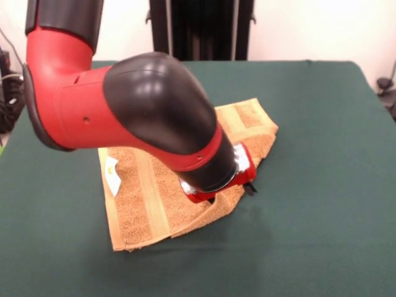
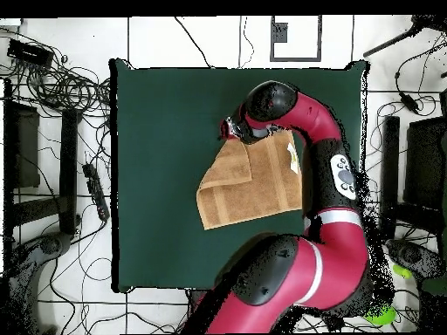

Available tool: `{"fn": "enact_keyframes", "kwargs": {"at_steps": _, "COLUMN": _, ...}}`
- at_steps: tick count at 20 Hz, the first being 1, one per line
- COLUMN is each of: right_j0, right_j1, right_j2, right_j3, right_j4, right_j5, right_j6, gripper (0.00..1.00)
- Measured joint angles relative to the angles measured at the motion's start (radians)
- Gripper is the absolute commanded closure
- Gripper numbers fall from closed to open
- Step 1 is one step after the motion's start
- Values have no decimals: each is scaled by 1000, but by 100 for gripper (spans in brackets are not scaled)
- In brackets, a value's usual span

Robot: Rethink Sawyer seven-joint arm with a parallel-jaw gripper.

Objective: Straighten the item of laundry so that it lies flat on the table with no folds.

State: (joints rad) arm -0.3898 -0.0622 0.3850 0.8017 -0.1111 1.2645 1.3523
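Observation:
The tan-orange towel (image 1: 145, 198) lies near the middle of the dark green table (image 1: 322, 204). Its right part is folded over on itself, with a woven band showing on the fold. A small white tag (image 1: 111, 170) sits at its left edge. My gripper (image 1: 230, 190) is down at the towel's near right edge, mostly hidden under the red and black wrist, but it is open. In the overhead view the gripper (image 2: 232, 131) is at the towel's (image 2: 253, 188) upper left corner, and the tag (image 2: 294, 158) is beside the arm on the towel's right edge.
The arm's big elbow (image 1: 154, 105) hangs over the towel's middle and hides it. The black pedestal (image 1: 198, 28) stands at the far edge. Cables and equipment (image 2: 61, 87) lie on the floor around the table.

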Motion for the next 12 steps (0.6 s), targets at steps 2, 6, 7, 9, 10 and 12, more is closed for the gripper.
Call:
{"fn": "enact_keyframes", "kwargs": {"at_steps": 2, "right_j0": 18, "right_j1": -3, "right_j2": -25, "right_j3": -7, "right_j4": 0, "right_j5": 0, "right_j6": 36, "gripper": 0}}
{"fn": "enact_keyframes", "kwargs": {"at_steps": 6, "right_j0": 37, "right_j1": -7, "right_j2": -58, "right_j3": -9, "right_j4": 4, "right_j5": 8, "right_j6": 76, "gripper": 0}}
{"fn": "enact_keyframes", "kwargs": {"at_steps": 7, "right_j0": 41, "right_j1": -7, "right_j2": -69, "right_j3": -8, "right_j4": 5, "right_j5": 18, "right_j6": 84, "gripper": 0}}
{"fn": "enact_keyframes", "kwargs": {"at_steps": 9, "right_j0": 43, "right_j1": -7, "right_j2": -90, "right_j3": -8, "right_j4": 14, "right_j5": 69, "right_j6": 90, "gripper": 0}}
{"fn": "enact_keyframes", "kwargs": {"at_steps": 10, "right_j0": 42, "right_j1": -7, "right_j2": -94, "right_j3": -8, "right_j4": 17, "right_j5": 85, "right_j6": 90, "gripper": 0}}
{"fn": "enact_keyframes", "kwargs": {"at_steps": 12, "right_j0": 41, "right_j1": -6, "right_j2": -106, "right_j3": -8, "right_j4": 29, "right_j5": 144, "right_j6": 90, "gripper": 0}}
